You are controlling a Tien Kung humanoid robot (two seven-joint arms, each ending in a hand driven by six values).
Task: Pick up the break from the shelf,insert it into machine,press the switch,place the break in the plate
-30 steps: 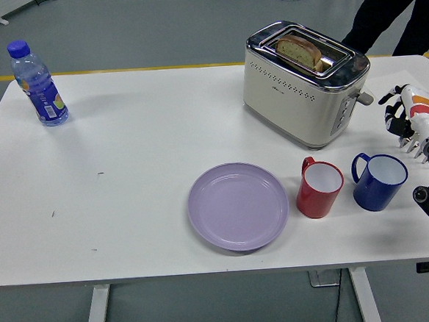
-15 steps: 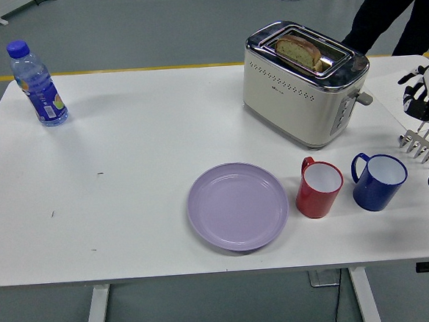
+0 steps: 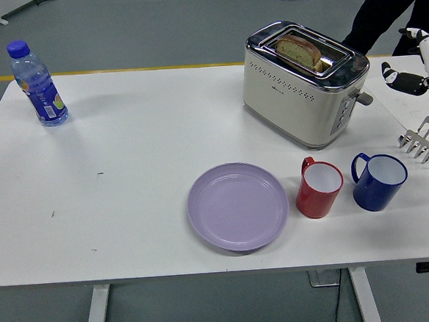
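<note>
One bread slice sat in the toaster slot at 1 o'clock. Right hand, raised from beside the blue mug toward 3 o'clock, held nothing; finger spread could not be told. Lifting bread to plate likely remained.

White robot hand with black fingers, orange-red marking
</note>
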